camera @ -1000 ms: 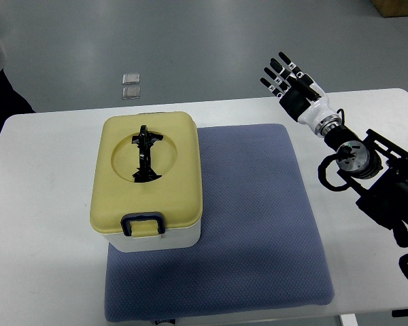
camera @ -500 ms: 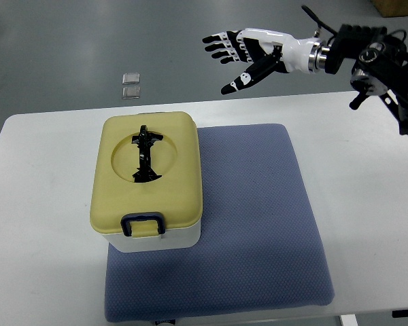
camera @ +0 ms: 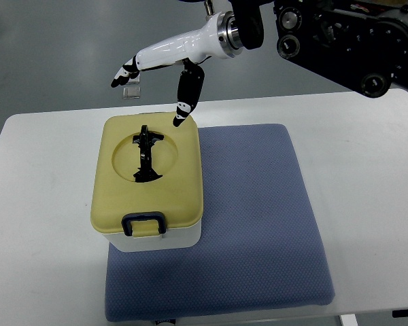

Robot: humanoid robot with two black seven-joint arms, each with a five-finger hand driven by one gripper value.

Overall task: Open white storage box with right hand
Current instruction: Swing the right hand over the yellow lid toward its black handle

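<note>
My right robot hand (camera: pixel 160 71) has swung in from the bench's right side and now hangs over the far edge of the white storage box (camera: pixel 148 182) on the blue mat (camera: pixel 258 224), fingers spread, grasping nothing; lid still shut, clasp untouched

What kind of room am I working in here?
Probably a lab or test workspace: a plain white table on a bare grey floor, with only a blue mat and the storage box staged on it.
</note>
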